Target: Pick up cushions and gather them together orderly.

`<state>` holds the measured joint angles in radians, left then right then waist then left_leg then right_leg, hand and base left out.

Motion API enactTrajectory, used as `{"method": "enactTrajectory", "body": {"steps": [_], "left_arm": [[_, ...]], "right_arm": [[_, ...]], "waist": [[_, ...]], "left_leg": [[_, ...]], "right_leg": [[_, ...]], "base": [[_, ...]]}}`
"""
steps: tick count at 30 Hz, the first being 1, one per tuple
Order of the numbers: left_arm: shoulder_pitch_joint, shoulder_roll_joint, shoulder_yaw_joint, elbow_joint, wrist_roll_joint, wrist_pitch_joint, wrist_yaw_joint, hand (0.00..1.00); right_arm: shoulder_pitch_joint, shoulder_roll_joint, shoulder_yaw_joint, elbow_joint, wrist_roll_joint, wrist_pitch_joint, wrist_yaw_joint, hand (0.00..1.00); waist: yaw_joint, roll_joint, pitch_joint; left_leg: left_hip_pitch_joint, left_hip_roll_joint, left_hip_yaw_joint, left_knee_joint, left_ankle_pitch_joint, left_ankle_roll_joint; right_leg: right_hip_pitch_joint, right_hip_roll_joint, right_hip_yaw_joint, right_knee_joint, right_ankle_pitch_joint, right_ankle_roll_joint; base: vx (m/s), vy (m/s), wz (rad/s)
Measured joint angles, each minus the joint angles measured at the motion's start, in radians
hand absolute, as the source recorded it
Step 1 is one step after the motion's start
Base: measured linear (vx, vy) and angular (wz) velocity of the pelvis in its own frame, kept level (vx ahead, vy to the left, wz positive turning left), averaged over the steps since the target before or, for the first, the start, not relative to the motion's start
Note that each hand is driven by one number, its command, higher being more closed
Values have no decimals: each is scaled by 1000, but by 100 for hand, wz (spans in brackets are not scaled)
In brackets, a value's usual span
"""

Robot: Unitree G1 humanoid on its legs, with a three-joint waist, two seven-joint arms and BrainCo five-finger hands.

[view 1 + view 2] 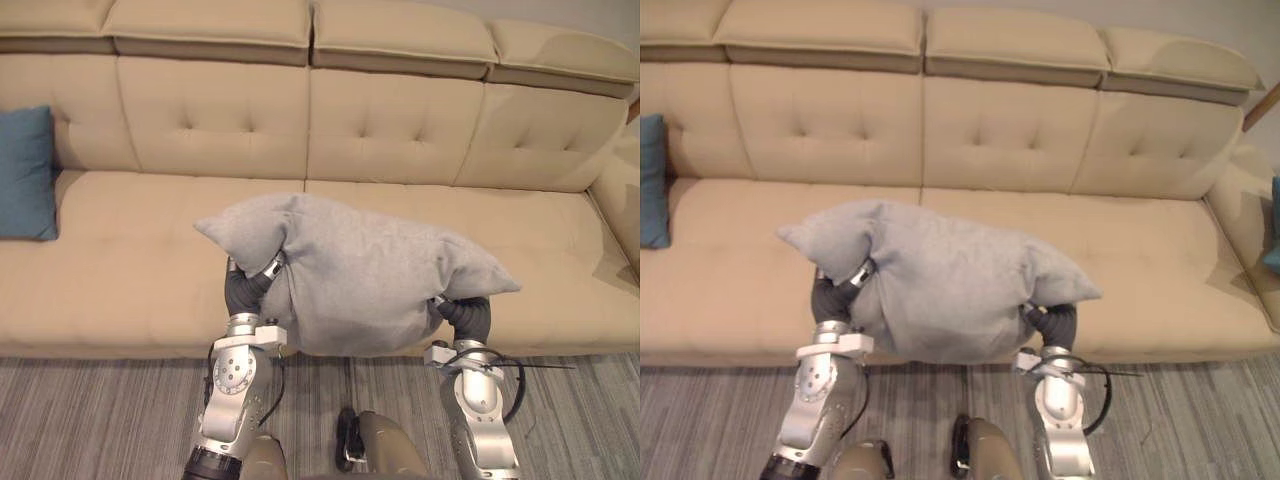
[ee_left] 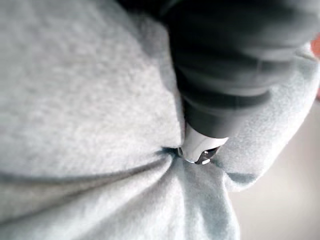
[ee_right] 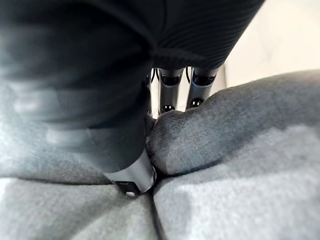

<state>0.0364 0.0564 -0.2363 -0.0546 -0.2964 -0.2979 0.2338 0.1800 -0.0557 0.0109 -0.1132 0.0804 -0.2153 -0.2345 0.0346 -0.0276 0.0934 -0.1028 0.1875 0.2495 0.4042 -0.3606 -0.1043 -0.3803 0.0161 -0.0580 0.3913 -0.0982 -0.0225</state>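
Observation:
A large grey cushion [image 1: 350, 270] hangs in the air over the front edge of the beige sofa [image 1: 130, 260], held between both hands. My left hand [image 1: 248, 290] grips its left end, with the thumb [image 2: 205, 145] dug into bunched cloth. At the cushion's lower right end my right hand [image 1: 468, 315] pinches a fold between its thumb [image 3: 132, 175] and fingers [image 3: 170, 85]. A blue cushion [image 1: 25, 170] leans against the backrest at the sofa's far left.
The sofa's seat stretches wide on both sides of the held cushion. Something blue [image 1: 1273, 225] shows at the sofa's right arm. Striped grey carpet [image 1: 100, 420] lies in front of the sofa.

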Motion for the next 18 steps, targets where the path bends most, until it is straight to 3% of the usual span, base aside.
{"method": "enactTrajectory", "body": {"steps": [1, 2, 4, 6, 8, 10, 12, 13, 14, 16, 18], "left_arm": [[8, -3, -11, 15, 0, 0, -2, 100], [16, -8, -19, 25, 0, 1, -3, 100], [26, -32, -24, 60, 1, 8, -4, 100], [41, -32, -26, 72, 0, 10, -18, 100], [57, -33, -25, 72, -2, 11, -27, 100], [57, -40, -24, 71, -3, 14, -37, 100], [56, -43, -25, 72, -3, 22, -42, 100], [56, -43, -30, 73, -3, 25, -44, 100], [55, -38, -40, 73, -2, 25, -44, 100], [57, -34, -40, 78, -2, 32, -44, 100], [61, -22, -40, 78, -2, 31, -44, 100]], "right_arm": [[10, -6, -7, 2, 0, 6, 0, 100], [21, -10, -8, 1, 0, 6, 0, 100], [46, -36, -9, 1, 0, 22, 0, 100], [71, -41, -9, -16, 0, 27, 0, 100], [81, -46, -9, -42, 0, 27, -1, 100], [77, -58, -11, -70, 0, 28, -2, 100], [75, -63, -20, -69, 0, 29, -3, 100], [75, -63, -35, -65, 0, 29, -3, 100], [73, -62, -49, -60, -1, 34, -5, 100], [76, -31, -52, -57, -2, 48, -6, 100], [75, -2, -54, -54, -3, 51, -6, 100]], "waist": [[12, 15, -27], [6, 26, -43], [3, 51, -58], [5, 41, -65], [17, 36, -87], [30, 37, -94], [29, 38, -94], [26, 43, -101], [29, 42, -107], [24, 28, -108], [27, 17, -114]], "left_leg": [[20, -1, -29, -34, 31, -25], [25, 3, -56, -37, 46, -30], [12, 43, -141, 82, 72, -35], [-37, 73, -153, 260, 96, -10], [-89, 94, -129, 317, 96, 13], [-134, 104, -95, 262, 82, 37], [-141, 81, -95, 156, 86, 34], [-131, 53, -98, 33, 153, 49], [-117, 36, -101, -37, 194, 29], [-74, 7, -95, -103, 209, 6], [-49, -16, -74, -135, 215, 10]], "right_leg": [[-2, 5, -12, 22, -25, -17], [4, 8, -26, 31, -32, -23], [82, 37, -57, -2, -36, -30], [169, 42, -75, -34, -57, -68], [199, 38, -75, -62, -60, -73], [235, 27, -74, -115, -61, -73], [262, 11, -87, -140, -60, -72], [264, 5, -93, -140, -61, -65], [265, 2, -80, -141, -67, -38], [278, -22, -60, -153, -54, -8], [280, -40, -26, -154, -46, 6]], "base": [[387, -120, 4], [398, -139, 15], [419, -167, 35], [335, -83, 28], [235, -23, 8], [173, 56, 6], [69, 134, 15], [57, 230, 10], [57, 224, 7], [31, 186, 3], [-14, 186, -14]]}}
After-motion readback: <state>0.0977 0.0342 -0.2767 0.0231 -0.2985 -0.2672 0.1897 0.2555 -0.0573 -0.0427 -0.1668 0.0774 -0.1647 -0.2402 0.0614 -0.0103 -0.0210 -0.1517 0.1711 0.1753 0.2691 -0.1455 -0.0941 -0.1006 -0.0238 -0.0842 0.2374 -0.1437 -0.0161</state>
